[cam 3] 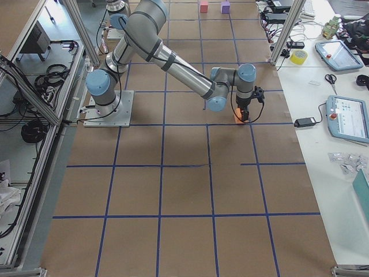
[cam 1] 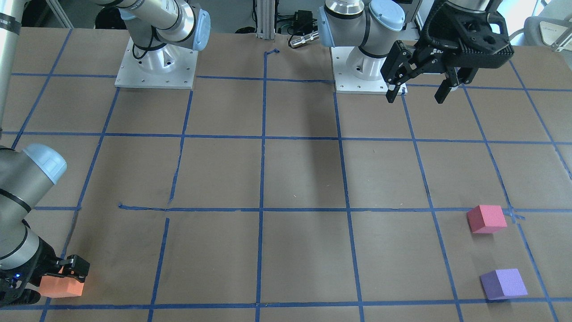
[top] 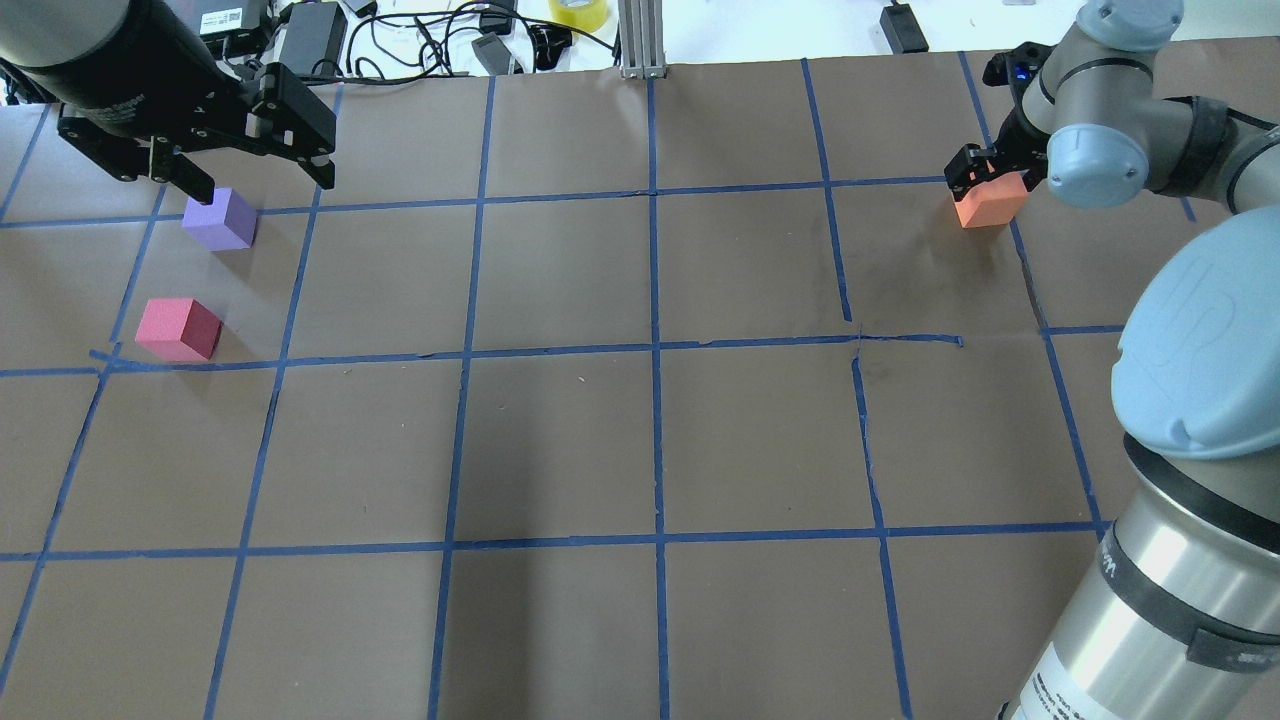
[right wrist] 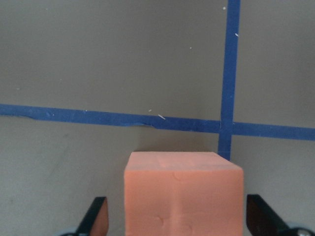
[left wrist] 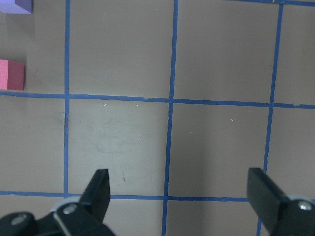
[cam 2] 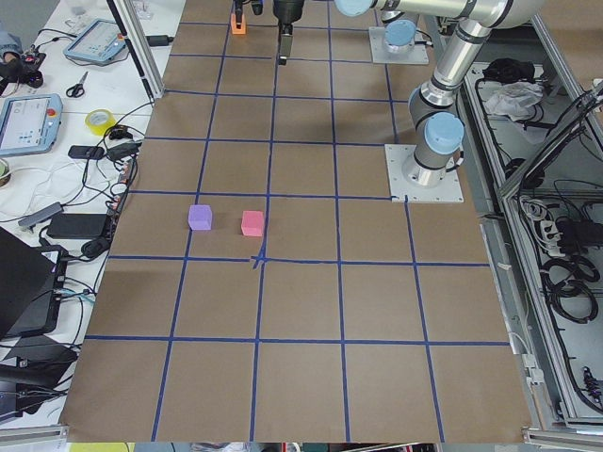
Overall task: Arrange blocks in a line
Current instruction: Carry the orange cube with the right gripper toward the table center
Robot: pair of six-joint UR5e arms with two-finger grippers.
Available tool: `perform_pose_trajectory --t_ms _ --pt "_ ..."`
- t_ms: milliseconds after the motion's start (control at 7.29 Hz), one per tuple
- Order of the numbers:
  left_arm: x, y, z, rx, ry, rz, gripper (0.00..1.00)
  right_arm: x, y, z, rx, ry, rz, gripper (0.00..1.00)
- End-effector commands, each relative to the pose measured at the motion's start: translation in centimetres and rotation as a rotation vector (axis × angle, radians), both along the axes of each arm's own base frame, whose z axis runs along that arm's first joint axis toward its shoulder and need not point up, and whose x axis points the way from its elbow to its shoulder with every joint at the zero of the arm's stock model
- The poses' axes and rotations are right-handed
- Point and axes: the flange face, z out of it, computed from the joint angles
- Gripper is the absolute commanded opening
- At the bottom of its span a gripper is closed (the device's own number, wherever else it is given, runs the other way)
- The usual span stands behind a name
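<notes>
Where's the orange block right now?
Overhead view, far right: the orange block sits inside the open right gripper, far across from the purple block and pink block on the left.

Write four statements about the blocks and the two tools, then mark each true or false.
1. The orange block sits between the fingers of the right tool. True.
2. The right tool is shut tight on the orange block. False: it is open, with a gap beside the block.
3. The left tool holds the purple block. False: it is open and empty; the purple block lies on the table.
4. The pinkish-red block lies near the purple block, far from the orange one. True.
</notes>
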Motion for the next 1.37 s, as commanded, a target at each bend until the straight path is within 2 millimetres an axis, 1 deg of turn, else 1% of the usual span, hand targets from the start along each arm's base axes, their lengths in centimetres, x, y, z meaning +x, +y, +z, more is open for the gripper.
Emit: perform_pose_trajectory --t_ms 0,137,275,412,549,686,824,1098,1235 --pt "0.0 0.0 -0.2 -0.005 0.001 0.006 1.00 0.1 -0.1 -0.5 -0.001 -0.011 -0.010 0.79" --pt "0.0 0.1 0.0 -0.008 0.001 0.009 1.00 0.1 -0.1 -0.6 -0.001 -0.014 -0.013 0.37" --pt "-0.1 0.1 -0.1 -0.007 0.001 0.007 1.00 0.2 -0.1 -0.5 -0.001 -0.015 -0.009 0.14" --pt "0.0 0.0 -0.1 -0.007 -0.001 0.008 1.00 0.2 0.0 0.4 -0.006 -0.012 -0.013 0.00" --pt "0.0 0.0 -0.2 -0.005 0.001 0.006 1.00 0.7 -0.3 2.1 -0.025 -0.005 -0.008 0.00" --pt "0.0 -0.1 -0.3 -0.004 0.001 0.007 1.00 1.8 -0.2 5.2 -0.034 -0.007 -0.019 0.00" --pt "0.0 -0.2 -0.3 -0.004 0.001 0.007 1.00 5.0 0.2 7.3 -0.006 -0.035 -0.076 0.00" --pt "0.0 0.0 -0.1 -0.009 0.000 0.003 1.00 15.2 1.7 10.4 -0.008 -0.053 -0.071 0.00" --pt "0.0 -0.1 -0.2 -0.005 0.001 0.007 1.00 20.0 2.6 10.3 0.010 -0.082 -0.145 0.00"
